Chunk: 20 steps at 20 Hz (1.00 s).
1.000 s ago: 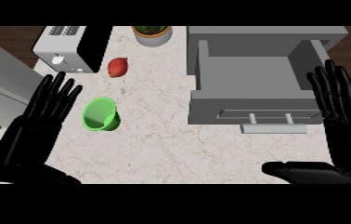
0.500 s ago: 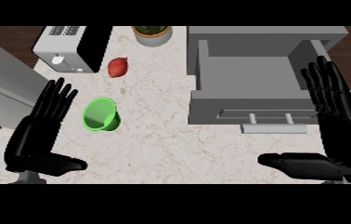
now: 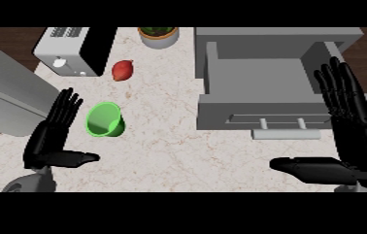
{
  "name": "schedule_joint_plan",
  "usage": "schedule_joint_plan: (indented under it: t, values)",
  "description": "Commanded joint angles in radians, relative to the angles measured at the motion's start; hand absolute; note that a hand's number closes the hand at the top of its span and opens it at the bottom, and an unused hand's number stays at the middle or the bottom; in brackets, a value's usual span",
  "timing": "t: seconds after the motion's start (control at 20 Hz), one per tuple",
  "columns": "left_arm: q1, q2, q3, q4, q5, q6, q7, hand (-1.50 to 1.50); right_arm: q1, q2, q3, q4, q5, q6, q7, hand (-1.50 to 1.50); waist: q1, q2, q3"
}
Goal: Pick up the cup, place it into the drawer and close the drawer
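Observation:
A green cup stands upright on the marbled counter, left of centre, its mouth facing up. My left hand is open just left of the cup, fingers straight and thumb out to the right, not touching it. The grey drawer stands pulled open at the right, with a pale bar handle on its front. My right hand is open at the right edge beside the drawer's front corner, thumb stretched left below the handle.
A white and black toaster stands at the back left. A red vegetable lies behind the cup. A potted plant sits at the back centre. A grey appliance borders the left edge.
My left hand has moved right and forward, closer to the cup, with more of its thumb showing. The right hand has shifted slightly inward. The cup and drawer have not moved.

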Motion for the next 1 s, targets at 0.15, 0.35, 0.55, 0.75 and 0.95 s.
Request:
schedule_joint_plan:
  t: [0.15, 0.35, 0.55, 0.75, 0.95]
  values:
    - [-0.117, 0.046, 0.042, 0.419, -0.089, -0.032, -0.263, -1.5, -0.006, -0.029, -0.048, 0.016, -0.046, 0.043, -0.019, -1.5, -0.005, 0.002, -0.001]
    - [-0.149, 0.049, 0.052, 0.582, -0.105, -0.047, -0.377, -1.5, -0.027, -0.013, -0.025, 0.002, -0.047, 0.04, 0.029, -1.5, -0.003, 0.001, -0.001]
    - [-0.256, 0.066, 0.06, 0.772, -0.143, -0.025, -0.505, -1.5, 0.008, -0.001, -0.027, -0.02, -0.023, 0.031, 0.01, -1.5, -0.005, 0.001, -0.001]
    - [-0.357, 0.113, 0.084, 0.969, -0.163, -0.051, -0.596, -1.5, -0.044, -0.027, -0.053, 0.029, -0.044, 0.051, 0.002, -1.5, -0.014, 0.005, -0.002]
    - [-0.377, 0.14, 0.103, 1.017, -0.156, -0.058, -0.629, -1.5, -0.035, -0.005, -0.023, 0.056, -0.021, 0.045, -0.013, -1.5, -0.02, 0.009, -0.003]
